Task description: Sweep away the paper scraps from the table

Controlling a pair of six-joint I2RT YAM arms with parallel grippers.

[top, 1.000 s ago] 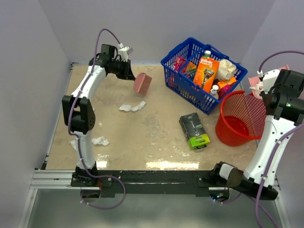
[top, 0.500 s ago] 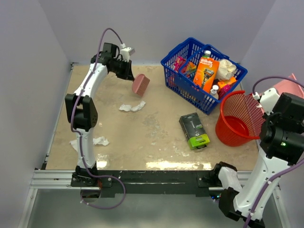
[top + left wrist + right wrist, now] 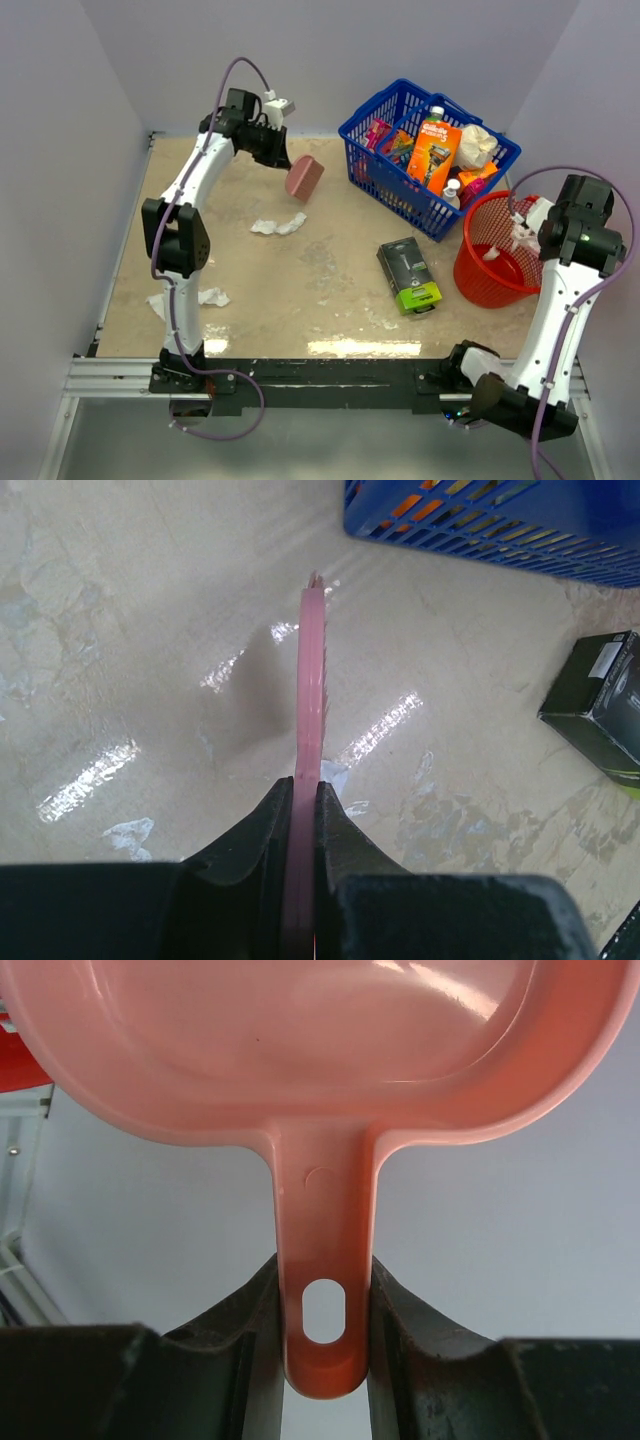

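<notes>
Near the table's (image 3: 330, 275) left edge, toward the front corner: one of the paper scraps (image 3: 207, 297), hard by the left arm's base. Further in, left of centre: a second scrap (image 3: 278, 226), longer, long axis roughly parallel to the front edge. Just beyond it, toward the far edge: left gripper (image 3: 287, 165), pinched narrow on a pink brush (image 3: 302, 178). Nearer arm for both scraps: the left; likely next, a drag of the brush back toward the front edge. At the right edge, over a red bin (image 3: 478, 280): right gripper (image 3: 322, 1300), closed on the handle of a pink dustpan (image 3: 300, 1050), well apart from both scraps.
</notes>
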